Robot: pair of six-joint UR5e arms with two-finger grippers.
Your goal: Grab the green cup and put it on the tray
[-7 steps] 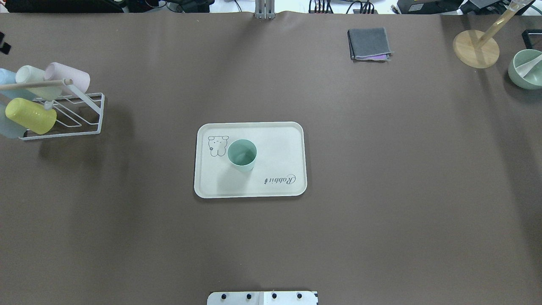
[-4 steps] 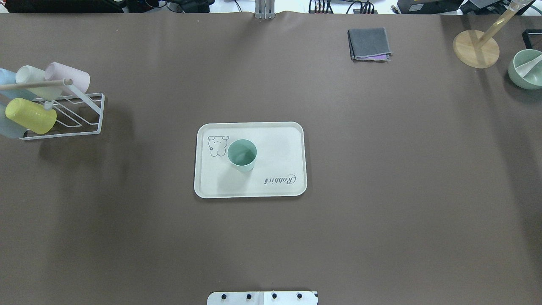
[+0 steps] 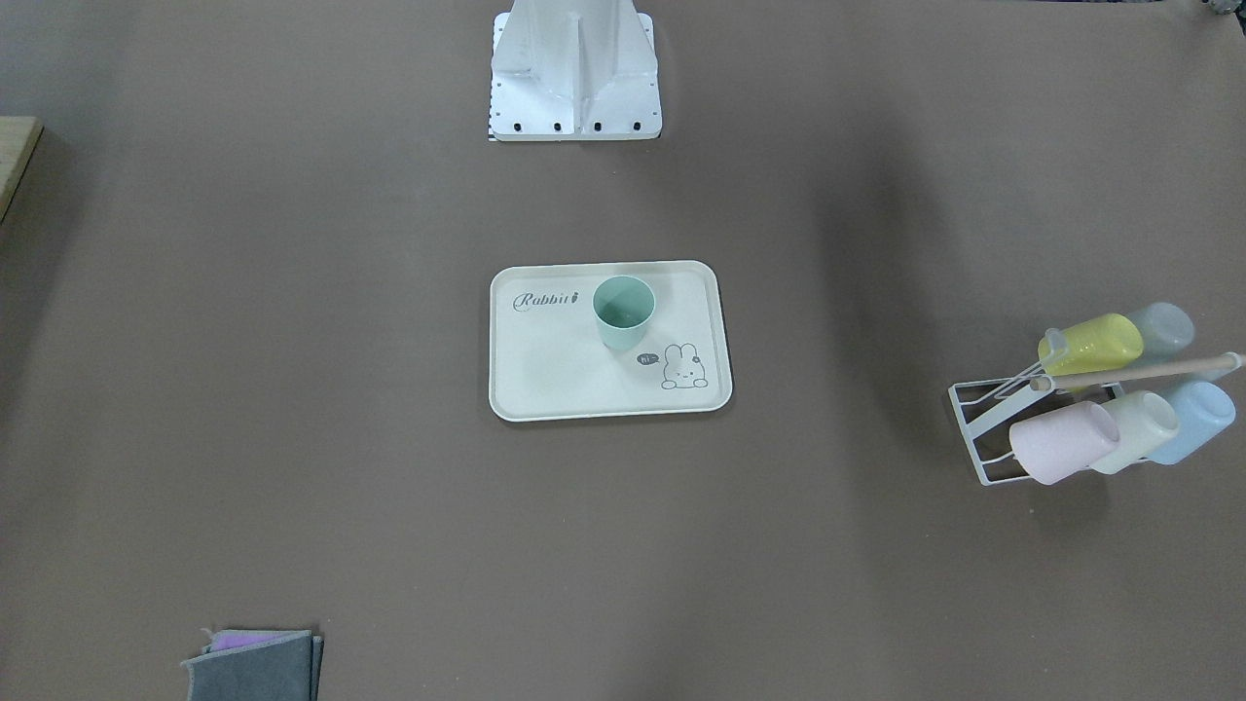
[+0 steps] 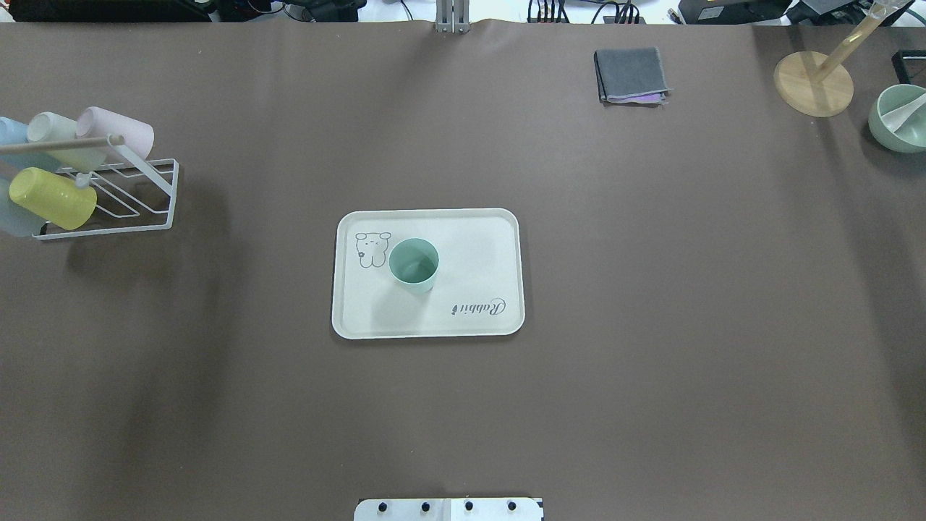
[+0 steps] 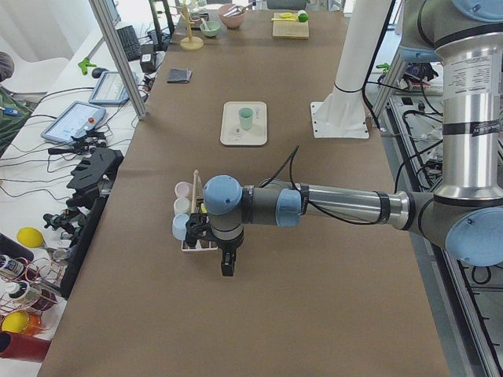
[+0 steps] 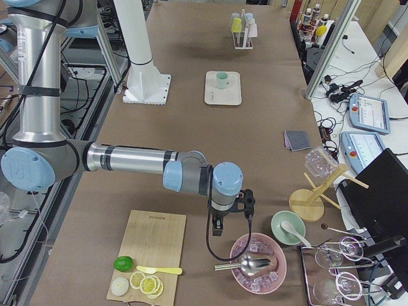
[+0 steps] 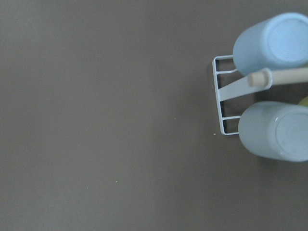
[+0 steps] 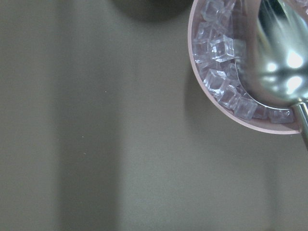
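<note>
Nothing moved | green cup [image 4: 413,265] on tray [image 4: 474,239] (beside bunny [image 4: 372,250]) | rack [image 4: 145,168] well apart

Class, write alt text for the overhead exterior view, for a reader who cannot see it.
A green cup stands upright on a cream tray at centre, beside its bunny drawing. A rack of pastel cups sits at left; a folded grey cloth lies upper right.

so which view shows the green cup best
The overhead exterior view: the green cup stands upright on the tray, mouth clear. Front-facing shows it nearly as well; side views show it small; wrist views miss it.
</note>
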